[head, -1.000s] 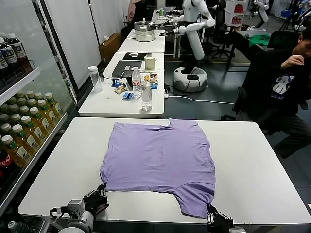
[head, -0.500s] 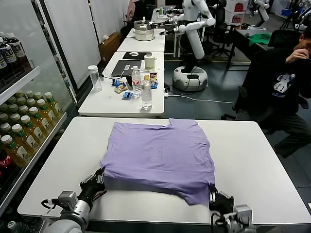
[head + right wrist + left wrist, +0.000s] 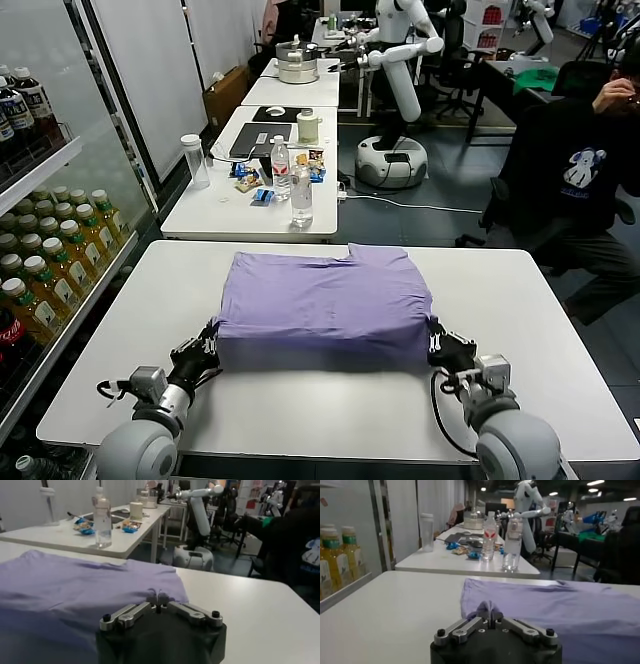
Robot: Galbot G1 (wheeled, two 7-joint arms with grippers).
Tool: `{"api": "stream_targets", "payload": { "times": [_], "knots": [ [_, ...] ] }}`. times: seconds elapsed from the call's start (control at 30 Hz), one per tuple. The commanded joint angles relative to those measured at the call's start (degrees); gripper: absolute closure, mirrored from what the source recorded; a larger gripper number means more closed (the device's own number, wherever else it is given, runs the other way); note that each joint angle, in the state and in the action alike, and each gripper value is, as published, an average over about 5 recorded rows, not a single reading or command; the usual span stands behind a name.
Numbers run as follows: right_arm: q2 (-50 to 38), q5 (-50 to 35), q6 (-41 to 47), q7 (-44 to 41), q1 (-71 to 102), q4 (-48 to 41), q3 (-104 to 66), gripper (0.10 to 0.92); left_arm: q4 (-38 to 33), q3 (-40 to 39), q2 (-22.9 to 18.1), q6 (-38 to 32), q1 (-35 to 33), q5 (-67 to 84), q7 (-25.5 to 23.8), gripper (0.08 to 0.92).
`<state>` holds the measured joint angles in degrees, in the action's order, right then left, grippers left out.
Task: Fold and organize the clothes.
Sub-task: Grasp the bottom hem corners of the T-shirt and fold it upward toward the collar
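Since the previous frames the near hem has travelled farther up the white table (image 3: 520, 300). The lavender T-shirt (image 3: 320, 300) lies centred. The left gripper (image 3: 205, 352) and right gripper (image 3: 438, 350) each pinch one lifted near corner.

White counter (image 3: 540, 330) in front of me. Only the lavender shirt (image 3: 325, 300) lies on it, mid-counter toward the far edge, its near part doubled over.
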<state>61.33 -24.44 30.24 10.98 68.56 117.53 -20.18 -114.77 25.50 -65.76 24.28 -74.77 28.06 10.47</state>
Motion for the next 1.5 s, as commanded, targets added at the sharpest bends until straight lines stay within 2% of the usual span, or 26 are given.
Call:
{"api": "stream_targets", "payload": {
  "times": [0.03,0.23,0.37,0.5,0.77,1.0,1.1,1.27,1.5],
  "knots": [
    [0.3,3.5,-0.4,-0.4,-7.0,-7.0,3.3,0.914,9.2,-3.9,0.5,-0.2,7.8,-3.2,0.5,0.886],
    [1.7,5.8,0.3,-1.1,-7.4,-8.0,5.2,0.906,10.7,-4.8,0.0,0.0,8.7,-3.8,0.7,0.882],
    [2.2,7.3,0.6,-2.0,-6.2,-7.5,5.5,0.824,10.4,-4.9,-0.5,-0.3,8.6,-3.9,0.8,0.831],
    [2.0,7.9,0.4,-2.4,-3.7,-5.8,4.2,0.704,9.3,-4.3,-0.9,-0.4,7.6,-3.9,1.3,0.739],
    [0.5,7.3,0.3,-1.8,1.9,-1.5,-0.4,0.479,6.7,-2.9,-1.9,-0.6,4.1,-3.8,1.8,0.488],
    [1.0,4.8,2.0,0.0,3.6,-2.6,-2.8,0.274,5.8,-2.1,-3.3,-0.7,1.6,-3.2,2.2,0.266],
    [1.2,2.6,2.7,0.3,3.6,-3.8,-3.1,0.219,5.9,-2.1,-3.0,-0.6,0.9,-2.5,2.1,0.198],
    [1.9,-0.3,2.9,0.5,2.6,-6.8,-2.0,0.203,9.5,-3.7,-2.1,0.2,4.2,-1.7,2.2,0.178],
    [2.7,-2.5,2.9,0.5,0.9,-9.6,-0.9,0.203,14.9,-5.6,-3.1,0.8,9.5,-0.9,3.0,0.177]
  ]
}}
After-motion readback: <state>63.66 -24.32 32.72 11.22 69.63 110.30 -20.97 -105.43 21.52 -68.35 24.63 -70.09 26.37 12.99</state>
